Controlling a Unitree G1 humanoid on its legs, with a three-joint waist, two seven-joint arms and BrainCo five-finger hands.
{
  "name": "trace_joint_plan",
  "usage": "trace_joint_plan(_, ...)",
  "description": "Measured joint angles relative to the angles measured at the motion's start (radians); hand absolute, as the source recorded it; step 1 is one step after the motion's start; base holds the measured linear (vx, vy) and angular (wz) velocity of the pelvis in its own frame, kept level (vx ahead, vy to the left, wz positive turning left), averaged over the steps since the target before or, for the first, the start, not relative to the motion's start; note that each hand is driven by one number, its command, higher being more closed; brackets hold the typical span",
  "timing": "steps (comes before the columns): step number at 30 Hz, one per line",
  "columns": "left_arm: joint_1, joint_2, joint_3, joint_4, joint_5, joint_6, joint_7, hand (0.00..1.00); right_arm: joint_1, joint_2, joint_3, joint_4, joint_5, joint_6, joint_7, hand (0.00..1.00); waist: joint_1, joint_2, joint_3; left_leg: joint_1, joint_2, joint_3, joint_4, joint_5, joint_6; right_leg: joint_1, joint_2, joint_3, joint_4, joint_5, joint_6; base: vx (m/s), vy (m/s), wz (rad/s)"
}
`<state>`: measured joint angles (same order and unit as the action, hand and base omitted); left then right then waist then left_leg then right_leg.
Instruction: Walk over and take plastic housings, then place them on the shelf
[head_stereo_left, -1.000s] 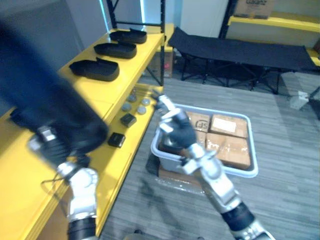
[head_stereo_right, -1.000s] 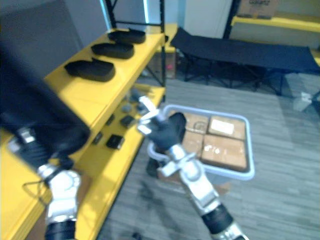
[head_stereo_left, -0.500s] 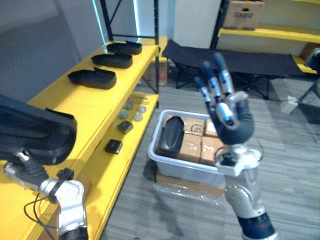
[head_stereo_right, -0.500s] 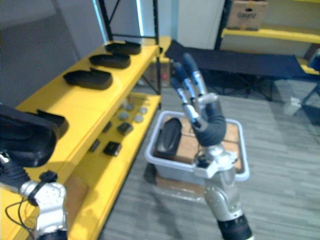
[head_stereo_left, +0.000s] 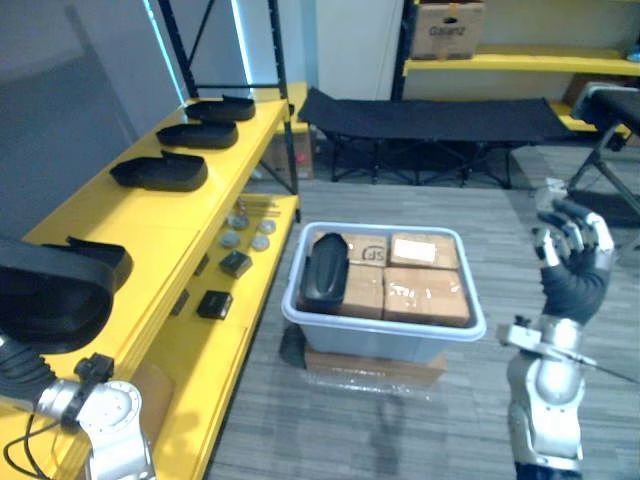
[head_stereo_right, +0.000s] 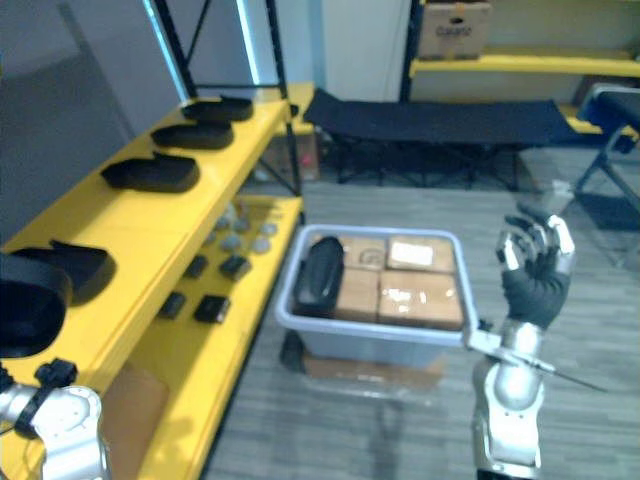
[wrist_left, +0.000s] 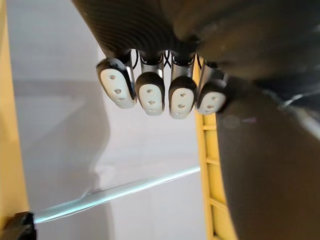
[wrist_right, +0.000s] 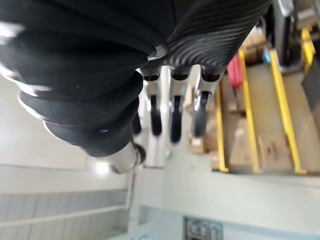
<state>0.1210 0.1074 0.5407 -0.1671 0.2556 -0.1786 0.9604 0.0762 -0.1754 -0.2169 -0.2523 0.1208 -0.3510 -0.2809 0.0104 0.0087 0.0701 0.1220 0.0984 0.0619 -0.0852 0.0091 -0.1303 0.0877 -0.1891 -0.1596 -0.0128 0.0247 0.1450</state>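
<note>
A large black plastic housing (head_stereo_left: 55, 292) hangs close at the lower left, over the yellow shelf (head_stereo_left: 150, 225). My left hand (wrist_left: 150, 92) is shut on it, fingers curled against its dark surface (wrist_left: 270, 165). Four more black housings (head_stereo_left: 160, 172) (head_stereo_left: 197, 134) (head_stereo_left: 222, 108) lie in a row on the shelf top. Another housing (head_stereo_left: 322, 270) lies in the grey bin (head_stereo_left: 380, 335), on top of cardboard boxes. My right hand (head_stereo_left: 572, 262) is raised at the right, beyond the bin, with its fingers loosely bent and nothing in it.
Small dark parts (head_stereo_left: 214, 303) and grey discs (head_stereo_left: 240, 222) lie on the lower yellow shelf. A black folding cot (head_stereo_left: 430, 115) stands behind the bin. A cardboard box (head_stereo_left: 447, 18) sits on a far yellow shelf. Grey floor lies open right of the bin.
The right hand has swung from above the bin out to the right, and its fingers have bent. The housing in my left hand has moved at about the same height. The camera has shifted.
</note>
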Motion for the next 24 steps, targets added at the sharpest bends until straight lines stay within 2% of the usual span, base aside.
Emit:
trace_joint_plan(1,0.000,0.000,0.001,-0.004,0.000,0.000,0.001,1.00,0.000,0.003,0.000,0.009,0.000,0.000,-0.003,0.00,0.000,-0.003,-0.002,0.000,0.000,-0.001,0.000,0.000,0.000,0.000,0.000,-0.001,0.000,0.001,0.001,0.02,-0.009,0.04)
trace_joint_plan(7,0.000,0.000,0.009,-0.010,0.000,0.000,0.001,1.00,0.000,0.020,0.000,0.055,-0.018,0.000,-0.005,0.00,0.003,-0.024,-0.006,-0.002,-0.001,-0.006,0.004,0.000,0.000,0.000,-0.001,-0.005,0.002,0.005,0.006,0.01,-0.005,0.01)
trace_joint_plan(14,0.000,0.000,0.009,-0.029,0.001,0.006,-0.002,1.00,-0.001,0.021,0.000,0.085,-0.018,0.007,-0.009,0.00,0.003,-0.027,-0.004,-0.003,-0.001,-0.013,0.004,0.000,0.000,0.001,-0.001,-0.008,0.002,0.004,0.006,0.00,0.000,0.00)
trace_joint_plan(16,0.000,0.000,0.009,-0.048,0.029,0.014,-0.001,1.00,-0.002,0.022,0.004,0.087,-0.016,0.031,-0.020,0.00,0.003,-0.028,-0.003,-0.004,-0.001,-0.014,0.004,0.000,0.000,0.002,-0.001,-0.009,0.002,0.003,0.006,0.00,0.000,0.00)
trace_joint_plan(18,0.000,0.001,0.009,-0.059,0.030,0.022,-0.001,1.00,-0.002,0.027,0.003,0.108,-0.019,0.036,-0.028,0.00,0.003,-0.029,0.001,-0.008,-0.001,-0.017,0.003,0.000,0.000,0.002,-0.001,-0.011,0.004,-0.001,0.005,-0.02,-0.010,0.05)
trace_joint_plan(22,0.001,0.001,0.009,-0.059,0.043,0.030,0.000,1.00,0.002,0.040,0.003,0.119,-0.017,0.034,-0.008,0.00,0.001,-0.033,0.009,-0.016,-0.001,-0.026,0.001,0.000,0.000,0.000,-0.002,-0.027,0.004,-0.006,0.004,0.01,-0.015,0.09)
trace_joint_plan(24,0.010,0.001,0.009,-0.059,0.081,0.052,0.002,1.00,0.002,0.044,0.010,0.119,-0.018,0.037,0.018,0.00,0.004,-0.034,0.009,-0.016,-0.001,-0.027,0.005,0.000,0.000,0.000,-0.002,-0.028,0.004,-0.004,0.006,0.04,-0.009,0.03)
